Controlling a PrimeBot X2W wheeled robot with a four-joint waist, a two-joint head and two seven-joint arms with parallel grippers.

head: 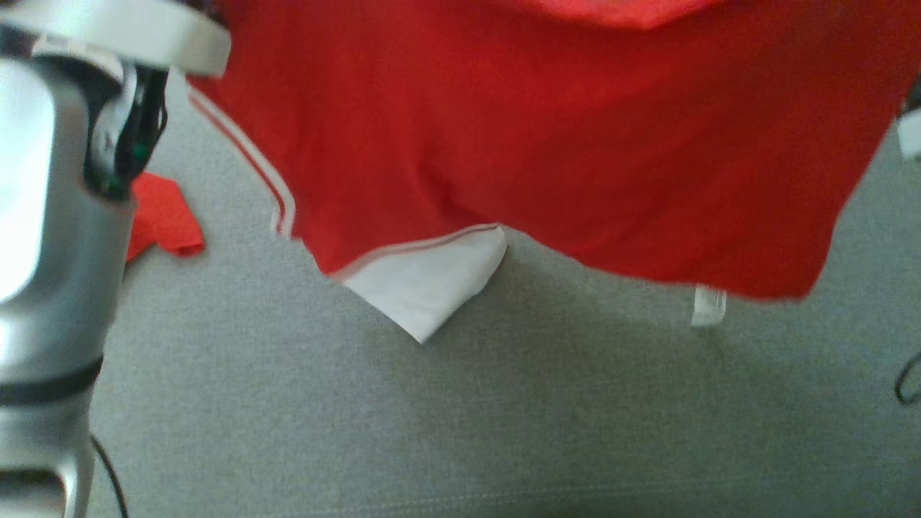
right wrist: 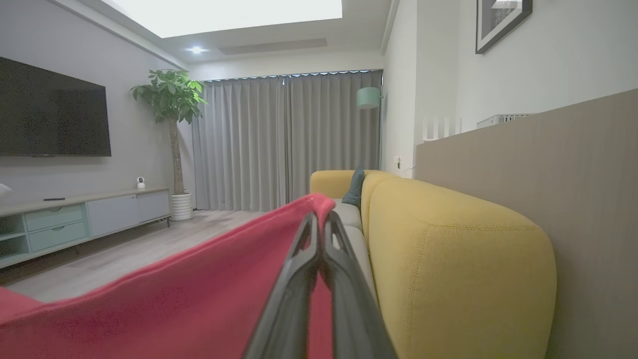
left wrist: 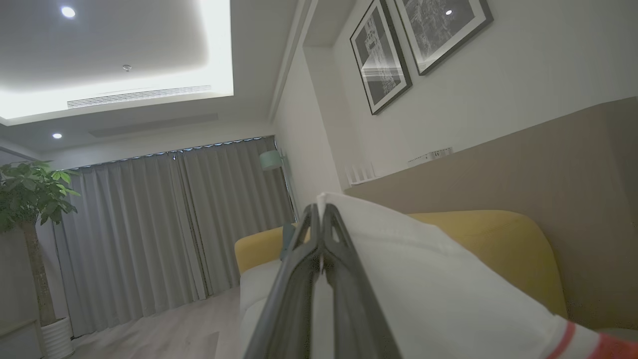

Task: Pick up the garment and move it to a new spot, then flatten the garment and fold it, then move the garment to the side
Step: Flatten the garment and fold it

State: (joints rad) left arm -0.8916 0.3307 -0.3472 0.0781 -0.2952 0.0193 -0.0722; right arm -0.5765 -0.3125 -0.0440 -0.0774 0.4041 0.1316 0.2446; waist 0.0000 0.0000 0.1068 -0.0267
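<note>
The garment (head: 547, 144) is a red shirt with white sleeves and red-and-white trim. In the head view it hangs spread above the grey cushion, a white sleeve tip (head: 432, 284) and a small white label (head: 709, 306) dangling from its lower edge. My left gripper (left wrist: 319, 212) is shut on a white part of the garment (left wrist: 428, 279), pointing up toward the ceiling. My right gripper (right wrist: 319, 219) is shut on a red edge of the garment (right wrist: 199, 299). My left forearm (head: 50, 244) fills the left side of the head view.
A grey cushion surface (head: 460, 432) lies under the garment. A second piece of red cloth (head: 162, 216) rests on it at the left. A yellow sofa back (right wrist: 448, 269) and a beige wall panel (right wrist: 573, 199) stand to the right in the right wrist view.
</note>
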